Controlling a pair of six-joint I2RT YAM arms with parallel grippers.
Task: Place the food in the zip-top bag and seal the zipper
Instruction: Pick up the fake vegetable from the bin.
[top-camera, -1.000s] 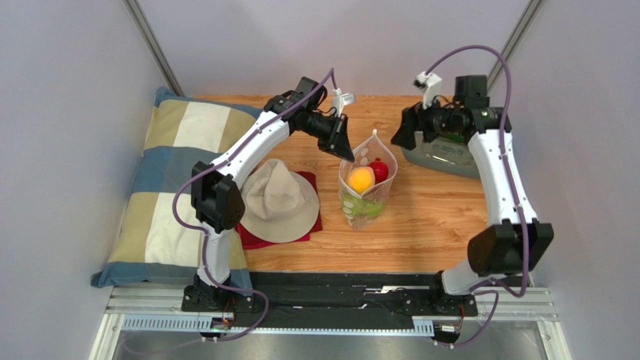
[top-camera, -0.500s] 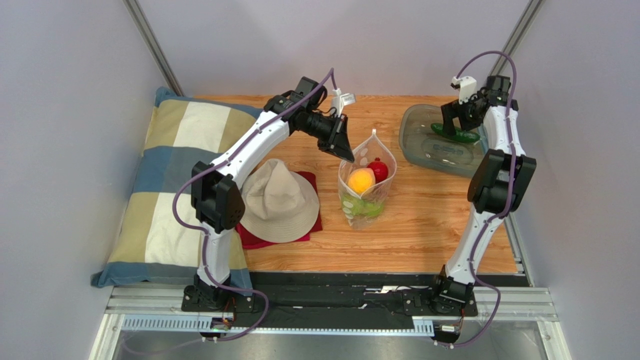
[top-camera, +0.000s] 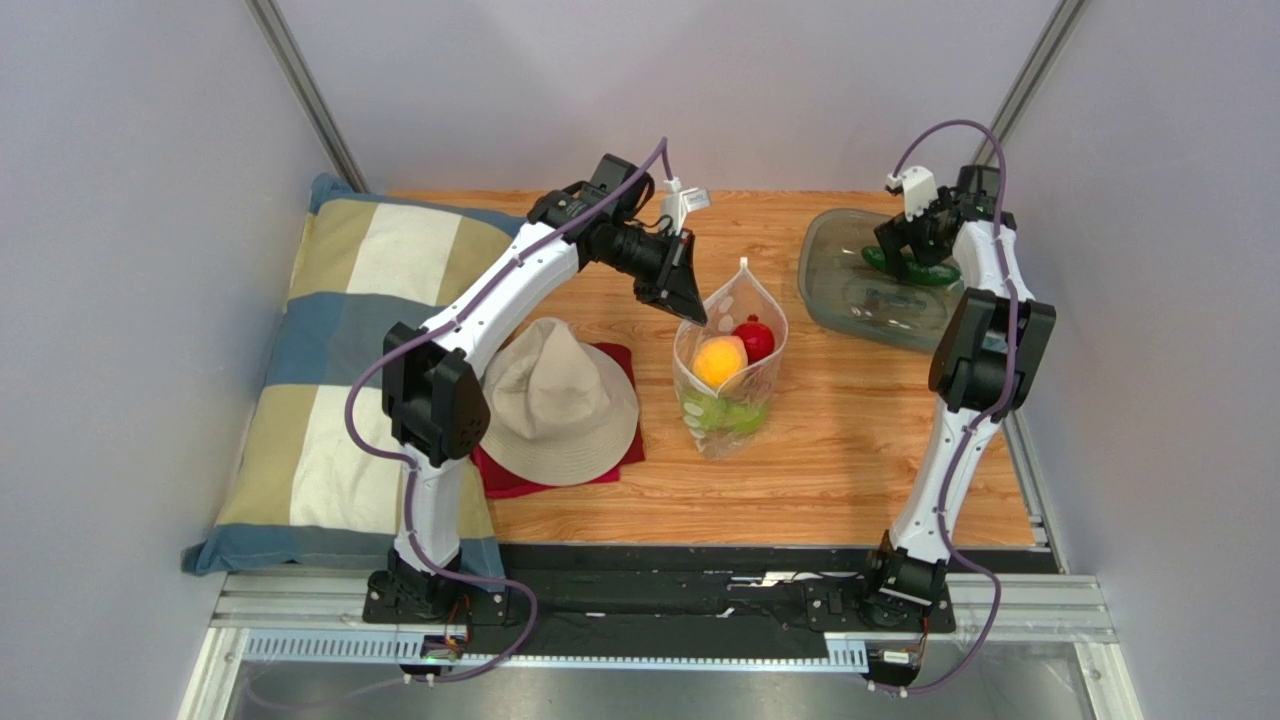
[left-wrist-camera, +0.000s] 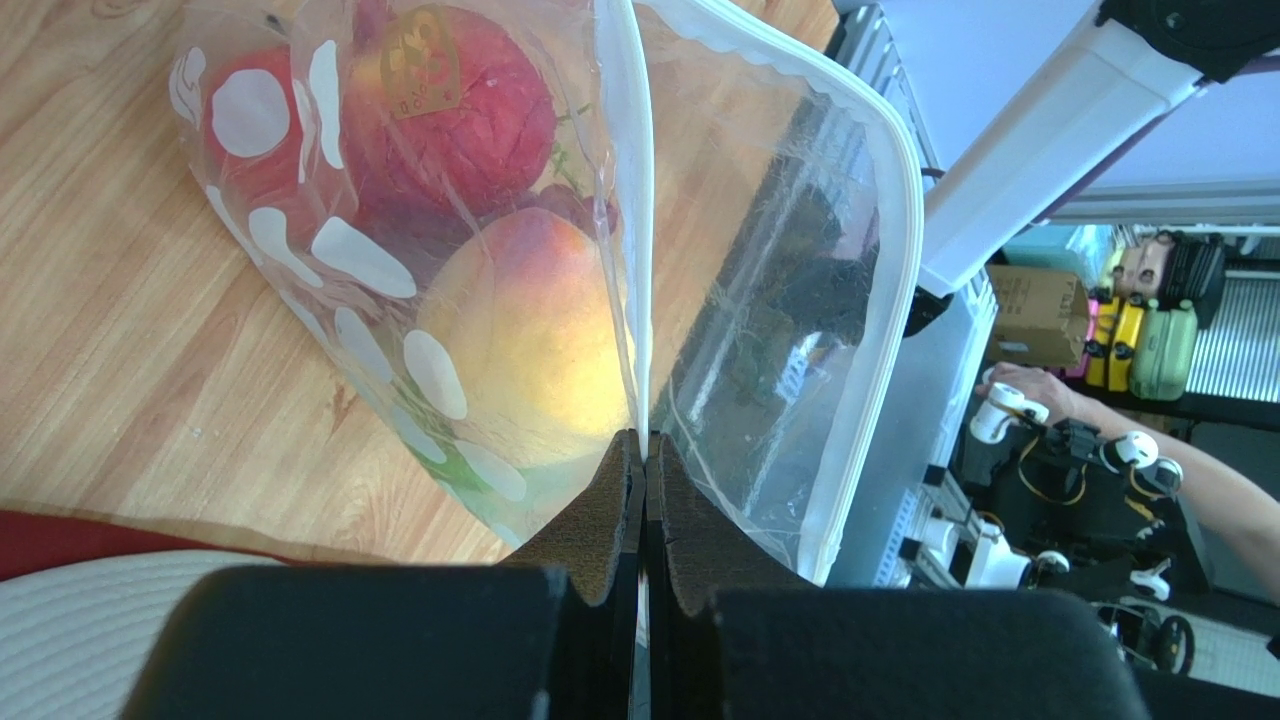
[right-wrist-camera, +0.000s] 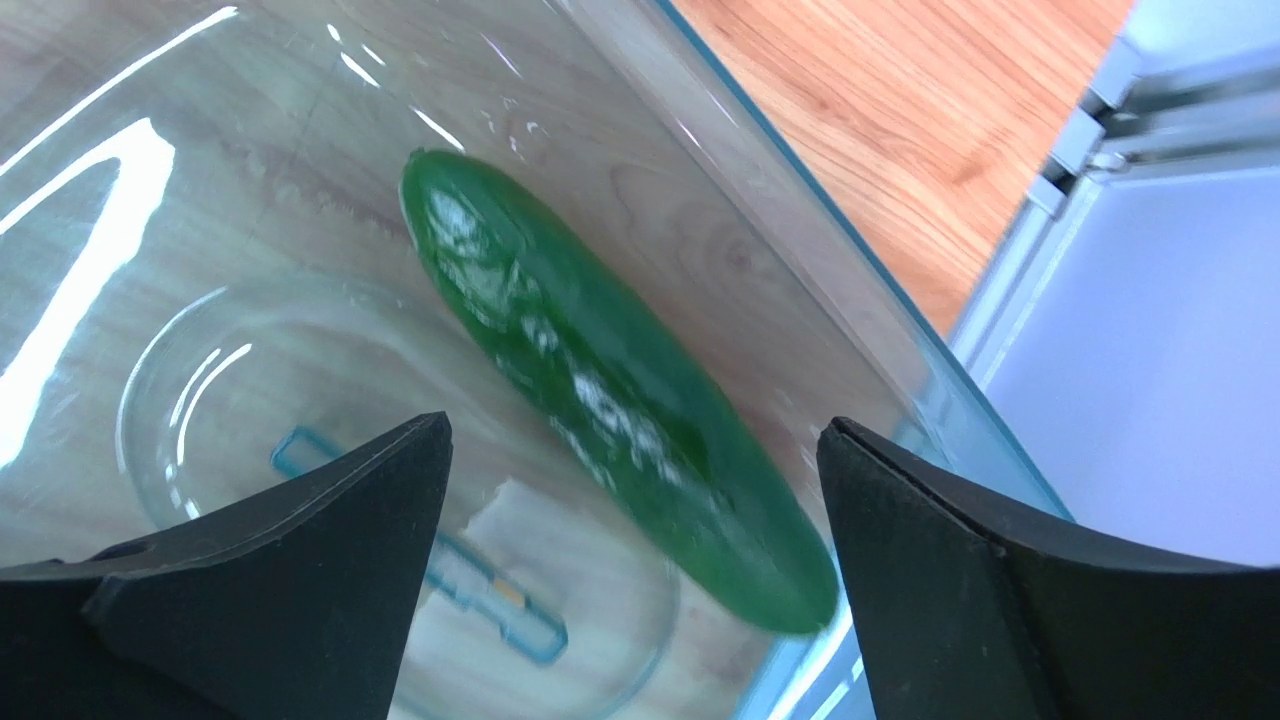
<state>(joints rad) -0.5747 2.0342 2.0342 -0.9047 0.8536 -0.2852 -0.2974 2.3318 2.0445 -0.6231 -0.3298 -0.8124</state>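
Zip-top bag (top-camera: 732, 393) of fruit (top-camera: 721, 362) in left claw (left-wrist-camera: 645, 477); tray (top-camera: 836, 294) cucumber (right-wrist-camera: 616, 393) under released right claw (right-wrist-camera: 631, 432)

The wooden counter (top-camera: 857, 450) carried a checked pillow (top-camera: 323, 360) at left, a red cloth (top-camera: 526, 480) beside it, a dotted bag (top-camera: 732, 398) centrally, and a grey tray (top-camera: 839, 300) far right.

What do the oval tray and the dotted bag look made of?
The tray: clear rigid plastic, possibly glass, glossy; it carries bright glare streaks, and the wooden table shows through it. The bag: thin soft clear plastic film printed with white dots; it creases, and the fruit shows through.
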